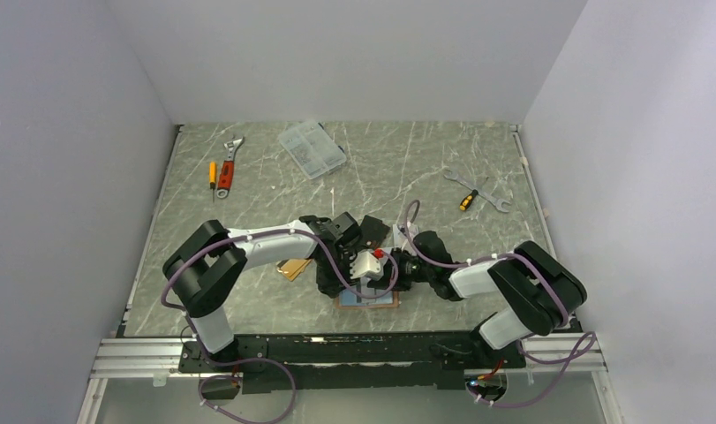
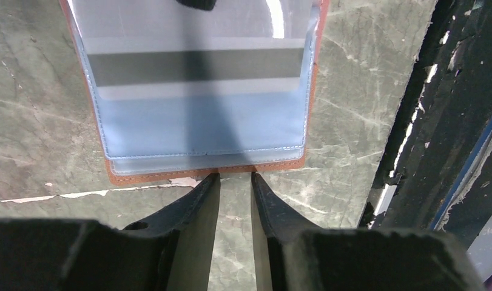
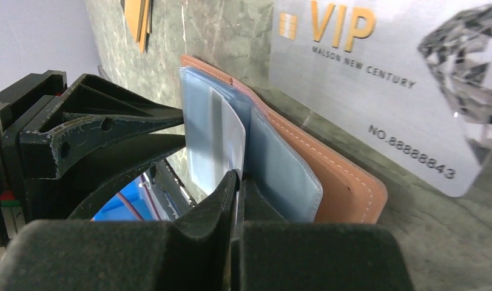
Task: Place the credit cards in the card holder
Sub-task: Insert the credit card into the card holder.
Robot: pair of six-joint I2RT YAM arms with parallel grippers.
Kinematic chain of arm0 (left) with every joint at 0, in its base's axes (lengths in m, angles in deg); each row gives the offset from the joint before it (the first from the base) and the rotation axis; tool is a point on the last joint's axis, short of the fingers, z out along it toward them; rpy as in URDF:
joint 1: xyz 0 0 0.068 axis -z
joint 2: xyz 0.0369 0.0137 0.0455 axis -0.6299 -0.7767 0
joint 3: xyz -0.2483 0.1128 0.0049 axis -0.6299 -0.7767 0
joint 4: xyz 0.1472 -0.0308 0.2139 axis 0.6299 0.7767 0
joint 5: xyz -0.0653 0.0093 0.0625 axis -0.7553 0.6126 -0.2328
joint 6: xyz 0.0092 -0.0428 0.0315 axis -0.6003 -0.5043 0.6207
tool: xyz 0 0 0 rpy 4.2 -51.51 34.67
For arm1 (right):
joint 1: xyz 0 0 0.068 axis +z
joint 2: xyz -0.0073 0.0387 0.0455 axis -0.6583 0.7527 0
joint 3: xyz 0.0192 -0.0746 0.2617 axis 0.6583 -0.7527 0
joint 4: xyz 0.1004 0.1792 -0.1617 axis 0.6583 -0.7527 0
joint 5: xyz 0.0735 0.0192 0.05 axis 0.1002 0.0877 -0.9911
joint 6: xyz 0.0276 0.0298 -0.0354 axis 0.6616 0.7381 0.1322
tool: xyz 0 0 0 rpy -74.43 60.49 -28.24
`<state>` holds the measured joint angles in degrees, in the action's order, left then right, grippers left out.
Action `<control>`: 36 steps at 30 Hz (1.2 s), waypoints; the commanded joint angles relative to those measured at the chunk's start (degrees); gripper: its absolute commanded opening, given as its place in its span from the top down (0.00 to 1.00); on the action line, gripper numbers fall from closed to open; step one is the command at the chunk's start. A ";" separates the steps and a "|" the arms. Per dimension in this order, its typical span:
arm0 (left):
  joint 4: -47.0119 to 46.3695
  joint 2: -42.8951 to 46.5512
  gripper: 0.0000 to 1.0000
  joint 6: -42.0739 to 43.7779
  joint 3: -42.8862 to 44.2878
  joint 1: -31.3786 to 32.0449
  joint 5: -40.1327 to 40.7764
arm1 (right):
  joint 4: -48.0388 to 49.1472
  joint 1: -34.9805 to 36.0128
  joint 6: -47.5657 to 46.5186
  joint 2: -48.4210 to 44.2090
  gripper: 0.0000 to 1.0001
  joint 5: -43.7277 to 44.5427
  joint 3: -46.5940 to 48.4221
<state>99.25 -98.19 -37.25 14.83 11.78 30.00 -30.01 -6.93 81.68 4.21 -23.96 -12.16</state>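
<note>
Black fingers of the left gripper (image 2: 234, 177) fill the foreground of its wrist view, standing slightly apart with bare table (image 2: 37, 91) showing in the gap, their tips touching the near edge of the card holder (image 2: 170, 176). That salmon-pink wallet lies open on the marble-patterned surface just ahead of the two arm bases, pale-blue lining up, and it serves as the fixed point here. Inside its clear pocket sits a striped card (image 2: 198, 65), pale with a dark band across it. From the opposite side of the card holder the right gripper (image 3: 236, 176) reaches in, its fingers pressed tightly together and seemingly pinching the end of that card where it leaves the pocket. Just beyond the card holder, flat on the table, lies a silver card (image 3: 383, 91) lettered VIP in gold. To the holder's left, near the left arm's forearm, rest the orange-gold cards (image 1: 294, 268). A black flat piece (image 1: 374, 231) lies just behind the holder. Well behind it, toward the back wall, sit a clear compartment box (image 1: 312, 148), a red-handled wrench (image 1: 229, 163) and a spanner (image 1: 478, 187).
</note>
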 commanded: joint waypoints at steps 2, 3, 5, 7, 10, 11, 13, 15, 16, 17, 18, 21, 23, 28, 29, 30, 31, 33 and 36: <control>-6.42 0.78 0.68 -0.83 -2.31 0.85 -0.45 | -5.94 2.69 -1.00 -0.45 1.00 8.94 0.84; -7.64 1.61 0.68 -1.12 -2.98 0.77 -0.37 | -6.69 2.98 -1.37 -0.36 1.00 9.08 1.39; -9.87 3.75 0.68 -1.92 -4.39 0.70 -1.11 | -9.79 4.03 -2.05 -0.42 1.00 9.98 2.76; -11.71 5.46 0.68 -2.48 -5.23 0.62 -1.85 | -11.57 4.64 -2.49 -0.47 1.00 10.52 3.81; -13.20 6.74 0.68 -2.49 -5.32 -0.24 -4.32 | -13.16 4.82 -2.19 -0.99 1.00 10.78 4.25; -13.43 6.94 0.68 -2.36 -4.99 -0.52 -5.30 | -14.04 4.88 -1.98 -1.38 1.00 11.48 4.48; -14.21 7.72 0.67 -2.48 -4.53 -1.00 -6.69 | -17.08 5.12 -2.26 -1.96 0.97 12.58 5.68; -15.71 8.91 0.67 -2.77 -4.95 -1.33 -7.32 | -20.11 5.87 -2.64 -2.08 0.84 13.99 7.00; -16.22 9.59 0.67 -2.85 -5.33 -1.52 -7.56 | -21.40 6.32 -2.87 -2.33 0.78 14.55 7.53; -16.56 9.93 0.67 -2.96 -5.65 -1.57 -7.54 | -23.04 6.66 -3.00 -2.78 0.74 15.52 7.97; -16.53 9.98 0.67 -3.12 -5.66 -1.74 -7.43 | -24.99 7.02 -3.16 -3.35 0.67 16.16 8.45; -16.87 10.24 0.67 -3.24 -6.25 -2.36 -8.02 | -28.26 7.24 -3.93 -5.30 0.56 17.38 9.41; -17.12 10.95 0.67 -2.95 -6.86 -2.53 -7.70 | -30.24 7.40 -4.68 -6.21 0.51 17.65 10.17; -17.75 13.17 0.67 -1.66 -8.02 -4.20 -7.72 | -34.36 7.46 -5.80 -8.24 0.46 18.46 11.27; -17.58 13.23 0.68 -1.40 -8.10 -4.59 -8.01 | -34.53 7.69 -5.76 -8.65 0.45 18.65 11.29; -17.27 13.11 0.68 -0.99 -8.04 -4.76 -8.43 | -34.68 7.88 -5.75 -8.69 0.44 18.87 11.44; -16.77 12.82 0.67 -0.51 -7.91 -4.78 -9.09 | -34.46 8.15 -5.86 -8.58 0.44 18.83 11.46; -16.30 12.08 0.67 0.15 -7.81 -4.89 -9.58 | -34.62 8.93 -5.95 -7.88 0.42 18.94 12.25; -17.39 12.75 0.67 -0.35 -8.78 -6.59 -10.46 | -36.56 10.79 -6.76 -6.88 0.38 20.43 14.37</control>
<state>83.60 -86.78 -38.61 6.66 6.82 22.99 -59.40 1.92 77.33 -3.99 -7.56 -0.09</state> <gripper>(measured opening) 0.325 0.590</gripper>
